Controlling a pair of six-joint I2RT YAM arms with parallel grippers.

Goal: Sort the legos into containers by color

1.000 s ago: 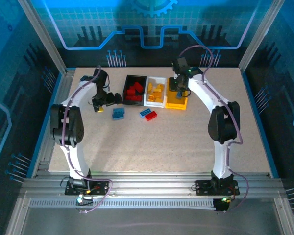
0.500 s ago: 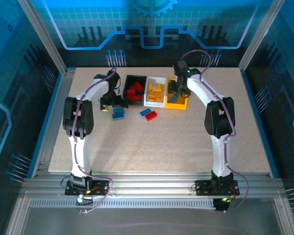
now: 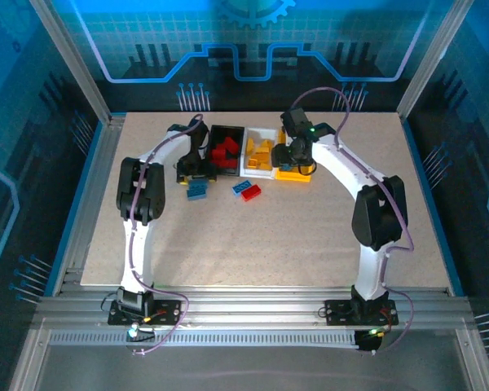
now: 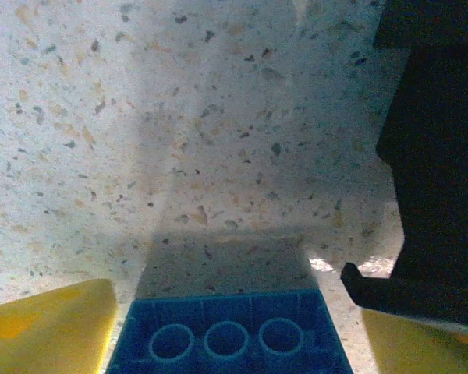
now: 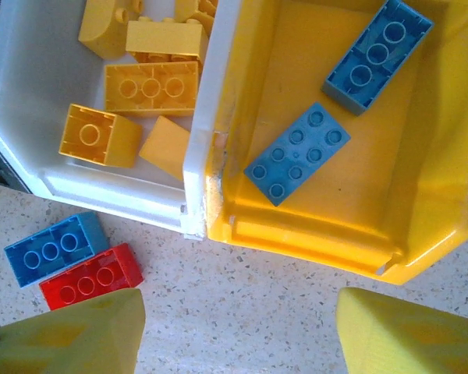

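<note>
End effector L (image 4: 238, 323) spread astride studded blue brick (image 4: 226, 343); R (image 5: 242, 319) wide, empty — by glossy yellow bin (image 5: 296, 234).

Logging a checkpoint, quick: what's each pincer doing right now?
Left pincer: open, fingers either side of a blue brick.
Right pincer: open, holding nothing.

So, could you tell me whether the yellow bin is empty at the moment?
No, the right wrist view shows two blue bricks lying inside the yellow bin.

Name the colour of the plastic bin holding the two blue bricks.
Yellow-orange; the plastic bin shows best in right wrist view.
</note>
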